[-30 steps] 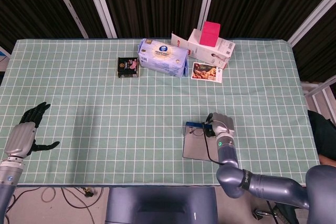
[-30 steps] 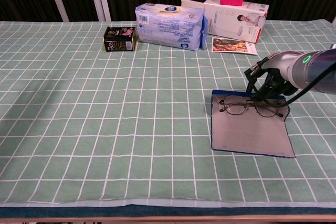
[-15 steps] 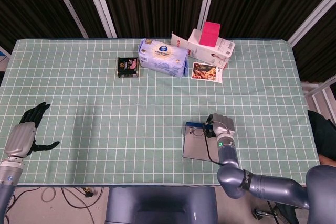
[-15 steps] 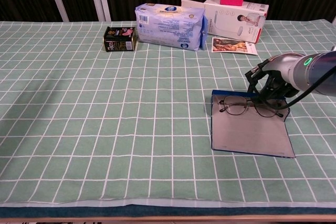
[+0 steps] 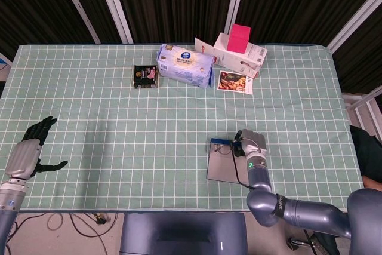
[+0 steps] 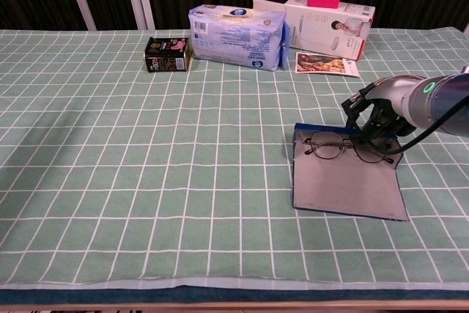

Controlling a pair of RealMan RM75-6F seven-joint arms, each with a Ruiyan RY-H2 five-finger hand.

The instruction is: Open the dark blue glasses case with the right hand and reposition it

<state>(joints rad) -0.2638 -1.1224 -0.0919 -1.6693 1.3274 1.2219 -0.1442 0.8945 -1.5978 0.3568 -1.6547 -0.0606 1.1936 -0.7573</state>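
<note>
left hand [image 5: 27,153] spread, holding nothing, bench's [image 5: 119,147] far-left edge, well apart | dark blue glasses case [image 6: 344,185] lying open, right-centre, glasses [image 6: 344,147] inside | right hand [image 6: 377,119] touching case's far-right corner, grip unclear

The table's green checked cloth [image 6: 146,144] carries an open glasses case [image 6: 346,188], tissue pack [image 6: 236,36], small tin [image 6: 168,55] and white box [image 6: 326,16].

Silver-grey arms, a green light at the right wrist [image 6: 427,85], black-fingered left robot hand [image 5: 28,150].
</note>
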